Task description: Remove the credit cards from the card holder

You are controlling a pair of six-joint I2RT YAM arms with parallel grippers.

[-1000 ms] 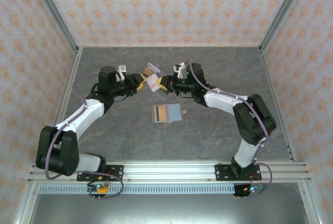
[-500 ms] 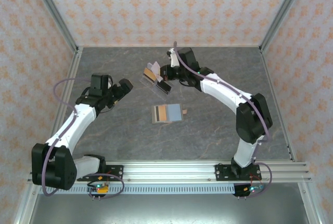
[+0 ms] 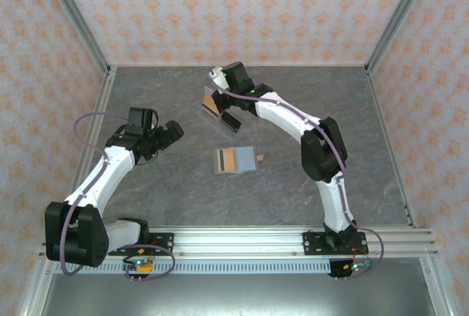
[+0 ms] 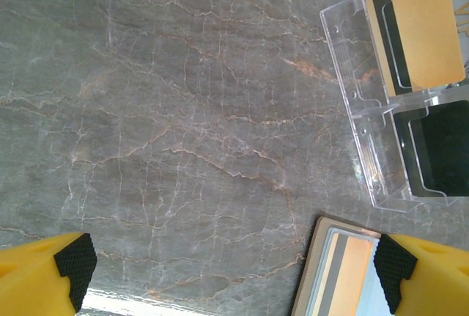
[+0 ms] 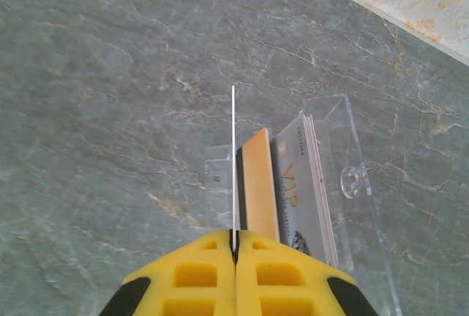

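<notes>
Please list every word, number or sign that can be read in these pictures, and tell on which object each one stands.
"VIP": on the grey card standing in the clear card holder.
Small print above it on the same card: too blurred to read.
Nothing else is legible.

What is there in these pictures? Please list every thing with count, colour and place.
card holder: one, clear plastic, far middle of table.
cards in holder: one tan, some grey marked VIP.
held credit card: one, pale, edge-on, by the holder.
loose credit cards: overlapping pile, grey-blue and tan, table centre; count unclear.
table: one, grey marbled.
left gripper: one, yellow, open, left of the pile.
right gripper: one, yellow, shut on held credit card.
</notes>
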